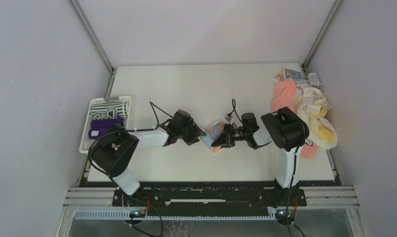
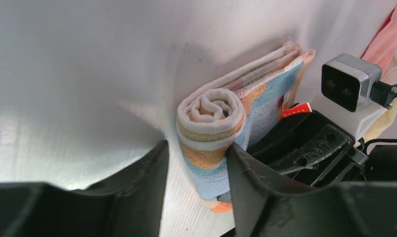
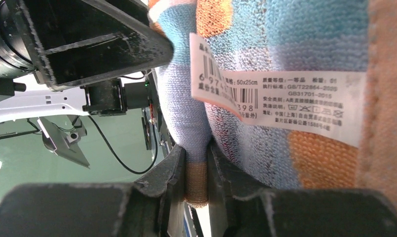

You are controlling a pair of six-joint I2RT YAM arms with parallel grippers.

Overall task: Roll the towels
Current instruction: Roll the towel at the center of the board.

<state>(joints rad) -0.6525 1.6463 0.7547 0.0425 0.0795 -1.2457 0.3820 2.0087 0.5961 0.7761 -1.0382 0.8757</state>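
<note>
A light-blue towel with orange patches lies partly rolled between my two grippers at the table's middle. In the left wrist view its spiral roll end faces the camera, and the flat tail runs away behind it. My left gripper straddles the roll, open: the right finger touches the cloth and the left finger stands a little apart. My right gripper is shut on a fold of the same towel, beside its white care label.
A white slotted basket at the left edge holds a black-and-white striped roll and a purple roll. At the far right lies a heap of loose towels: salmon-pink, cream-yellow and blue-printed.
</note>
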